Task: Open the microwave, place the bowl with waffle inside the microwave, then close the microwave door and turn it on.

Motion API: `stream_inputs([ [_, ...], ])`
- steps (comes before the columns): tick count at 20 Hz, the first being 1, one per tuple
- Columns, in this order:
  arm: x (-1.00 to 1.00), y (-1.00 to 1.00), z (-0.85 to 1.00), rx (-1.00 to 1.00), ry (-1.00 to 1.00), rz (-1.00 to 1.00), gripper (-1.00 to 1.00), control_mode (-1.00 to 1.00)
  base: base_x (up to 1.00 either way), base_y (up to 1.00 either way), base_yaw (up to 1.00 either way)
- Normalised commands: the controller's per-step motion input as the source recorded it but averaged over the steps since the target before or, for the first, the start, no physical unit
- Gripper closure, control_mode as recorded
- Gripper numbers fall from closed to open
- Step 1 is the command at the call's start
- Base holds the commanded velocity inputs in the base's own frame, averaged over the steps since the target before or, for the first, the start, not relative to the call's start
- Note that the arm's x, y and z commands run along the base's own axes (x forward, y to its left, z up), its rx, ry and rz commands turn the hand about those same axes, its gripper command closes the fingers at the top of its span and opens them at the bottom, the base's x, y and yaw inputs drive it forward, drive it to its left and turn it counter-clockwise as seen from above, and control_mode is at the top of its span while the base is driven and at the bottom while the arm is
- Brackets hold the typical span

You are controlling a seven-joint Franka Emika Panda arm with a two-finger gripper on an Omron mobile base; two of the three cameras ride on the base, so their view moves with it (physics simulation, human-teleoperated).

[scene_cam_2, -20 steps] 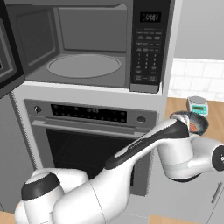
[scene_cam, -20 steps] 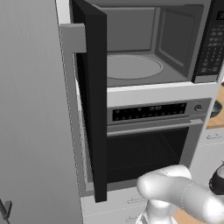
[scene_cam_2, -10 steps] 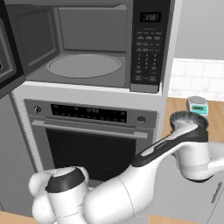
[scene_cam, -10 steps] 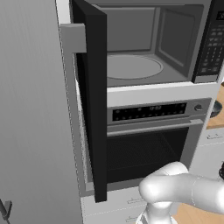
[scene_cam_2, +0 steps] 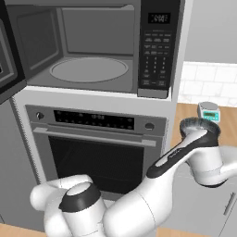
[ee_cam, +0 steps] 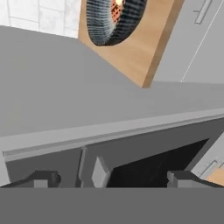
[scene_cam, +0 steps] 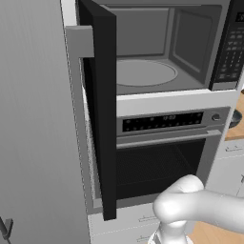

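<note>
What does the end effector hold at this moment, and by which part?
Nothing. In the hand view the end effector is open with an empty gap; the bowl sits apart on the wooden counter.

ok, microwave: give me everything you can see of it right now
The microwave is a large black built-in unit set above the oven. Its door stands swung wide open to the left, seen nearly edge-on from the left base view. The grey cavity holds a round turntable with nothing on it. A dark keypad with rows of buttons and a small display runs down the right side. Nothing touches it; the bowl sits on the wooden counter.
</note>
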Motion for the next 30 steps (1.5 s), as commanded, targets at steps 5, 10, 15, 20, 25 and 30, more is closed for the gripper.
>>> stream_inputs([
  [5,0.30,0.00,-0.19,-0.03,0.00,-0.04,-1.00,-1.00,0.00,0.00,0.00],
  [10,0.25,0.00,-0.10,0.00,0.00,-0.09,-1.00,-1.00,0.00,0.00,0.00],
  [15,0.18,0.00,-0.07,0.00,0.04,-0.18,-1.00,-1.00,0.00,0.00,0.00],
  [20,0.16,-0.08,-0.10,0.00,0.02,-0.02,-1.00,-1.00,0.00,0.00,0.00],
  [25,0.24,-0.16,-0.07,0.00,0.00,0.00,-1.00,-1.00,0.00,0.00,0.00],
  [30,0.25,-0.29,0.00,0.00,0.00,0.00,-1.00,-1.00,0.00,0.00,0.00],
])
